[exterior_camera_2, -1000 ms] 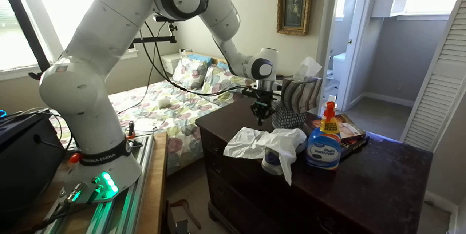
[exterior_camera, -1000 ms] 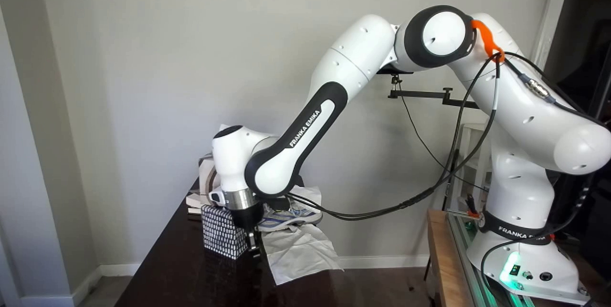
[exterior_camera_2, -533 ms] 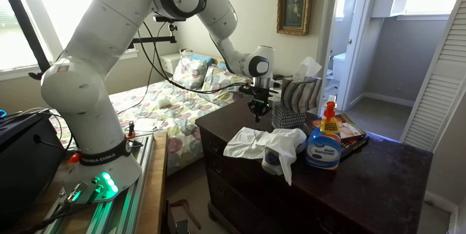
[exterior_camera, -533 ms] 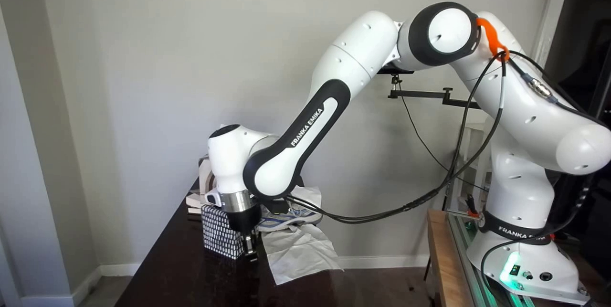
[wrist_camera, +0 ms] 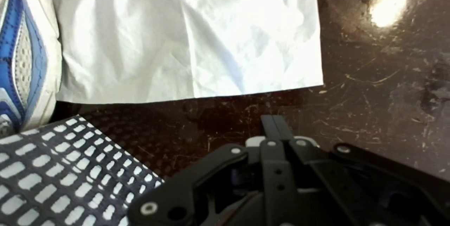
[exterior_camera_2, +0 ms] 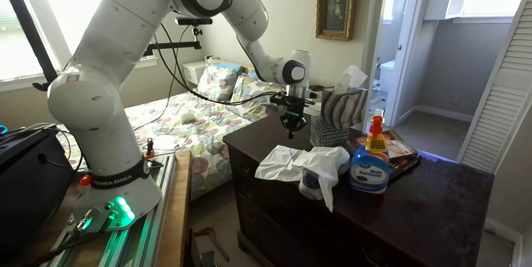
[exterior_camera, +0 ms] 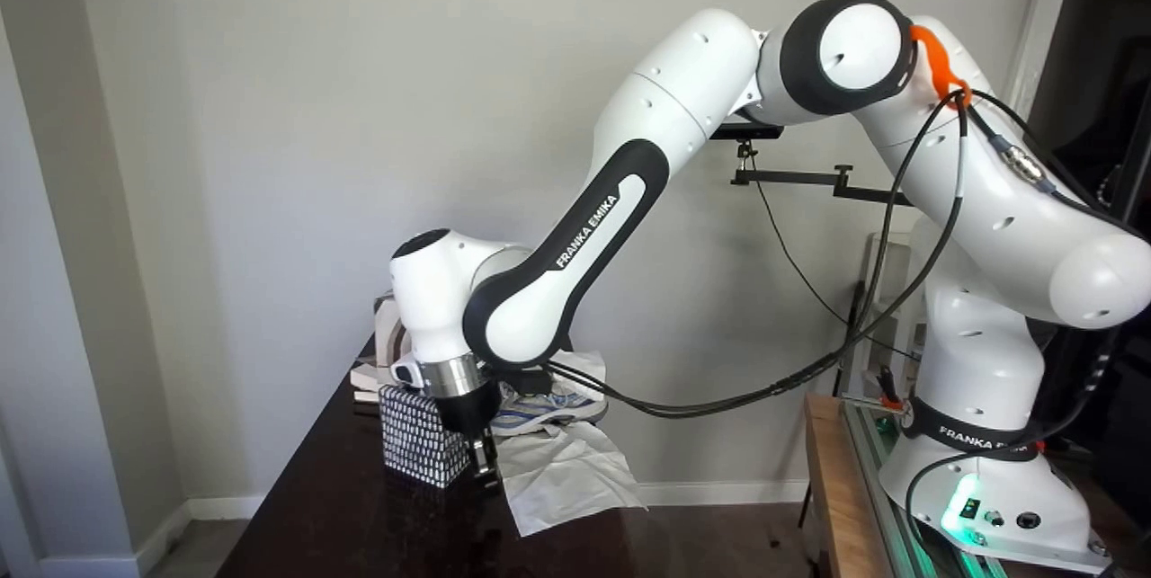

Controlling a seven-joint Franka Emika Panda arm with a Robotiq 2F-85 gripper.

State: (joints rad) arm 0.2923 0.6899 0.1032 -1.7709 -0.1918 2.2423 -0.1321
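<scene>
- on the far left of the wrist view, the blue and white shoe sits right against the left end of the white sheet. in an exterior view, some white stuff lies over the shoe too, but i cannot tell if it is the same piece.
- just below the sheet's bottom left corner is the spotted box. a thin strip of dark desk shows between them.
- next comes the sheet, lying wrinkled on the desk. its bottom edge runs left to right, out from the shoe. that looks like its long way, but its top is cut off, so i am not sure.
- below the sheet's bottom edge, near the right corner, is the gripper. its two fingers are pressed together with nothing in them. the sheet lies straight ahead of the tips, with most of it off to the left. it is near, but not touching. there is just one arm. in an exterior view the gripper hangs just left of the sheet.
- past the sheet's right side, the desk is shiny and scratched, with a bright spot of light.
- half a second ago, in an exterior view, the gripper was farther left of the sheet. now it is a bit closer. the sheet, box and shoe look like they stayed put.
</scene>
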